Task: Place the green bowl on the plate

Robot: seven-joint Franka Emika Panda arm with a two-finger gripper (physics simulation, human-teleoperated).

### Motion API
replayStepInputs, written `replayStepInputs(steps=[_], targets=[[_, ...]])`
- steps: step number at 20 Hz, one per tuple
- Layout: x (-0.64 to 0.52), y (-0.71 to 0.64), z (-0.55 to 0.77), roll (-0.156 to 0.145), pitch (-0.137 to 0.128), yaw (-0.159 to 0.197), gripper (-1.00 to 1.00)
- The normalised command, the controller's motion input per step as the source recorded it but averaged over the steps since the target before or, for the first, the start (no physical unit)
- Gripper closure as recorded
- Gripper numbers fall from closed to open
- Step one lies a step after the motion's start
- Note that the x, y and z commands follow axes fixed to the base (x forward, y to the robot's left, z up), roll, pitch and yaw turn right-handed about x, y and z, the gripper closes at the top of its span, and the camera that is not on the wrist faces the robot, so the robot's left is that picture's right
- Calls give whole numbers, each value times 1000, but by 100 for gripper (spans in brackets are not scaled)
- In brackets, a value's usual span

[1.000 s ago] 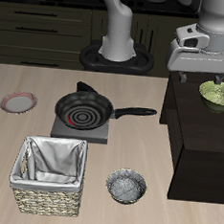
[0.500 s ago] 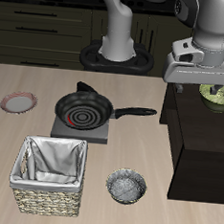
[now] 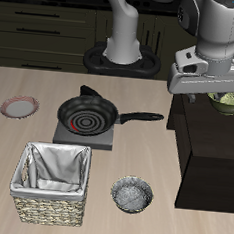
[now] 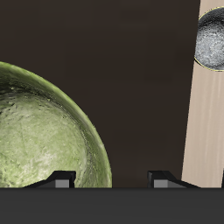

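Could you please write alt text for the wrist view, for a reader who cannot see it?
The green bowl sits on a dark surface close below the gripper, whose open fingertips straddle its rim. Farther off, a grey metallic bowl rests on the pale table.

A black frying pan (image 3: 87, 114) sits on a burner, with a wicker basket (image 3: 51, 184) and grey metallic bowl (image 3: 131, 195) nearer the front.

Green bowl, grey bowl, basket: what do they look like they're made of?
Green bowl: looks like glazed ceramic; glossy, mottled olive surface with a lighter rim.
Grey bowl: probably metal; dull silvery sheen with a speckled inside.
Basket: woven wicker or straw, judging by the plaited tan sides, with a pale grey cloth-like liner.
All rendered, so these are looks only.
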Motion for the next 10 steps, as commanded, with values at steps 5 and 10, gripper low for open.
replayStepInputs(steps=[5,10], targets=[[-134,4,113,47,-43,-8,100],[-19,-98,128,21,-17,-26,100]])
